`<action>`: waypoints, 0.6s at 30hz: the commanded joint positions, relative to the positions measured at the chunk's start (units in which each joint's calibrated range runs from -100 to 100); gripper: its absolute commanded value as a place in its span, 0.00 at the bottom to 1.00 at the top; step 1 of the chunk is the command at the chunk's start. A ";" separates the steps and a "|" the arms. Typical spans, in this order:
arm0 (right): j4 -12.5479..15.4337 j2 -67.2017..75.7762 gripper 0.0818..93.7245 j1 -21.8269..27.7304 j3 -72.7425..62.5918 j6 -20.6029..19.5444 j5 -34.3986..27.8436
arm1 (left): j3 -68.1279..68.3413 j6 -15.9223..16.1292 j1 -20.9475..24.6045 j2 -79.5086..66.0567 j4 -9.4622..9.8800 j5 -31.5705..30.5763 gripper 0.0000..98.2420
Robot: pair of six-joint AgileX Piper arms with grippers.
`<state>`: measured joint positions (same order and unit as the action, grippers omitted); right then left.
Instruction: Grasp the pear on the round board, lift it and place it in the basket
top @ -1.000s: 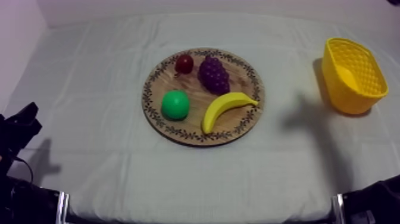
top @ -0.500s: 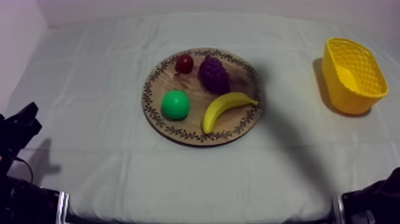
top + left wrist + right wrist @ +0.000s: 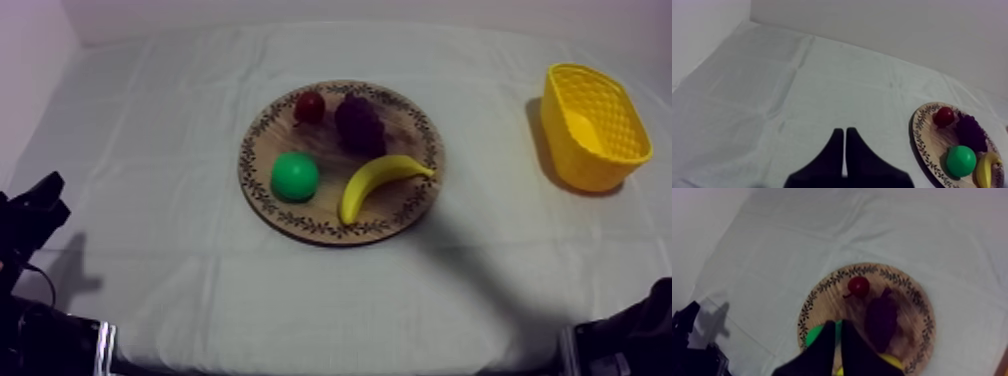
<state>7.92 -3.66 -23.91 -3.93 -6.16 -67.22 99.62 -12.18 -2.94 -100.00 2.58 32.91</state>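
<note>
Grey-white table (image 3: 150, 150) is topped by the wooden board (image 3: 320, 215), pear (image 3: 295, 176) on it beside the banana (image 3: 380, 183); right hand (image 3: 838, 338) is pinched narrow over the pear, left hand (image 3: 845, 150) likewise narrow, well apart; if not widened, the pear could be knocked away.

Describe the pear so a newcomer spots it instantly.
In the top view, a round wooden board with a patterned rim lies mid-table. The pear sits on its left half, nearer the camera than the small red fruit, left of the yellow banana. It is the only green piece there, smooth and round.
</note>
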 commanded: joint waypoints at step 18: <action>-1.93 -7.67 0.28 -1.92 4.09 -9.71 -1.30 | 0.05 -0.01 0.01 0.00 -0.01 -0.01 0.00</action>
<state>5.84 -11.27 -25.78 0.00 -16.12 -68.86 99.62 -12.18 -2.94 -100.00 2.58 32.91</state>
